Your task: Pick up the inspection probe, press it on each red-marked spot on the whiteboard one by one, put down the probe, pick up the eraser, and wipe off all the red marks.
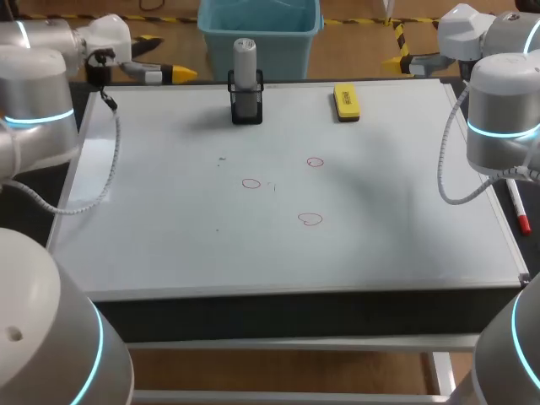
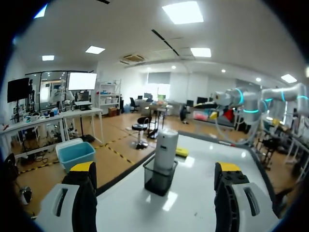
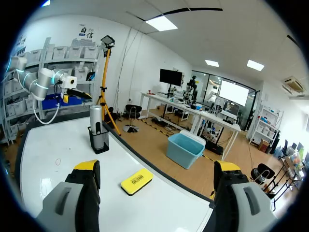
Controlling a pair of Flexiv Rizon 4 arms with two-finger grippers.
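Well, both stand wide open and empty: the left pincer hangs well left of the black stand, the right pincer well right of it. The probe stands upright in the stand. The yellow eraser lies to the stand's right, and the three red marks sit on the whiteboard on the stand's near side.

Probe base hidden within holder
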